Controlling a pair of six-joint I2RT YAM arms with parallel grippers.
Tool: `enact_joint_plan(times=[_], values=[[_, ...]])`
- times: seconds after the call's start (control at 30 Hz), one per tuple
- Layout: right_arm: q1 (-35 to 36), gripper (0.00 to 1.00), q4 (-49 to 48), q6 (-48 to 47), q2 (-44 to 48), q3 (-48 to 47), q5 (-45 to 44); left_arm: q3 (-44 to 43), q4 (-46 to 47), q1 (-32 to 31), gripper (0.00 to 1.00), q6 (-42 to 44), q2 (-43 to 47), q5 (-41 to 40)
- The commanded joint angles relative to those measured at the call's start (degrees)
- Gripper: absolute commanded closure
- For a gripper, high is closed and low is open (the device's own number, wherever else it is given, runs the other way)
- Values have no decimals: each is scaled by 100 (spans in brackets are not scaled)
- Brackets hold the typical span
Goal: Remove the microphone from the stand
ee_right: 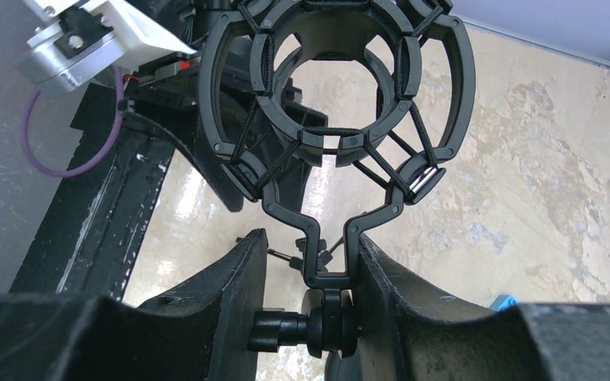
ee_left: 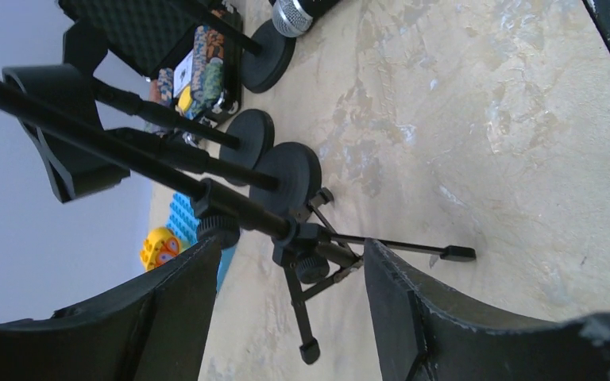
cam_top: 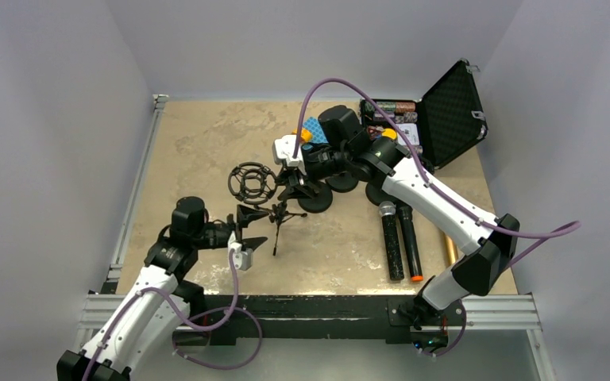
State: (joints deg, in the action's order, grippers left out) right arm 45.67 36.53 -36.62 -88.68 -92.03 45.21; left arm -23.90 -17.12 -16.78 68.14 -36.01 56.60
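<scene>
A small black tripod stand (cam_top: pixel 280 221) carries a round shock mount (cam_top: pixel 252 182) on a slanted pole, and the mount's ring (ee_right: pixel 341 71) holds nothing. Two black handheld microphones (cam_top: pixel 398 238) lie flat on the table to the right; one silver grille (ee_left: pixel 290 16) shows in the left wrist view. My right gripper (ee_right: pixel 310 236) is shut on the shock mount's pivot joint (ee_right: pixel 330 321), seen from above at the right gripper (cam_top: pixel 292 184). My left gripper (cam_top: pixel 252 228) is open, its fingers still short of the tripod hub (ee_left: pixel 306 246).
Three round-based stands (cam_top: pixel 315 202) crowd behind the tripod. An open black foam-lined case (cam_top: pixel 453 111) sits at the back right. A blue brick plate with a yellow toy (cam_top: pixel 312 130) lies near it. A gold tube (cam_top: pixel 449 248) lies beside the microphones.
</scene>
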Motion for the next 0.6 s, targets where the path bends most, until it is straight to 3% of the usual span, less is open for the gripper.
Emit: enact_joint_plan(times=[0.0, 0.2, 0.57], values=[[-27, 100, -296, 146, 5, -280, 269, 42, 972, -318, 30, 437, -234, -38], [-26, 100, -305, 151, 9, -282, 269, -101, 1559, -471, 30, 185, -786, -360], [-74, 100, -314, 155, -8, -274, 276, -69, 814, -476, 34, 828, -1058, -383]])
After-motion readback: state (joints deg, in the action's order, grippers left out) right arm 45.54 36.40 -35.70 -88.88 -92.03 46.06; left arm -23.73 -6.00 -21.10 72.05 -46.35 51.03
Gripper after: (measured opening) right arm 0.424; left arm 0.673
